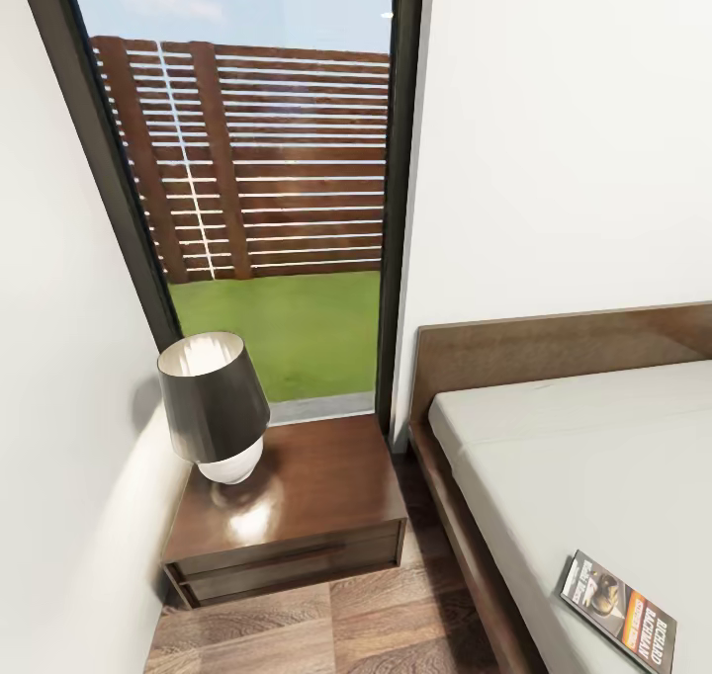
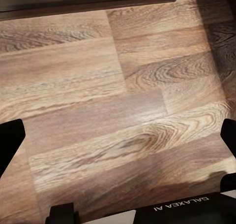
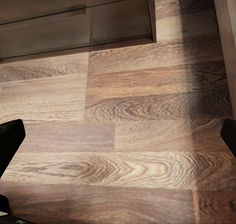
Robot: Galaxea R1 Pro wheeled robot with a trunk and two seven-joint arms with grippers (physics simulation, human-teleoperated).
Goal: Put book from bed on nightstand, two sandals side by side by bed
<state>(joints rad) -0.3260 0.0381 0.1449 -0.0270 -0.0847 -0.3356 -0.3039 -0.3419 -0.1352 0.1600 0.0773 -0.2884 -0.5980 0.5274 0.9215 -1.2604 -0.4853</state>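
The paperback book (image 1: 618,610) lies flat on the grey mattress near the edge of the bed (image 1: 554,457). The nightstand (image 1: 287,516) stands just beside the bed frame, under the window (image 1: 267,190), and carries a lamp (image 1: 213,407) (dark shade, white base). Left gripper (image 2: 120,140) and right gripper (image 3: 118,143) are both spread wide above the wood-plank floor (image 2: 98,86), holding nothing.

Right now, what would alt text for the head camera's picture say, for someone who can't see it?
A paperback book lies on a bare grey bed, near its edge. Left of the bed stands a dark wood nightstand with a lamp, under a tall window showing grass and a slatted fence.
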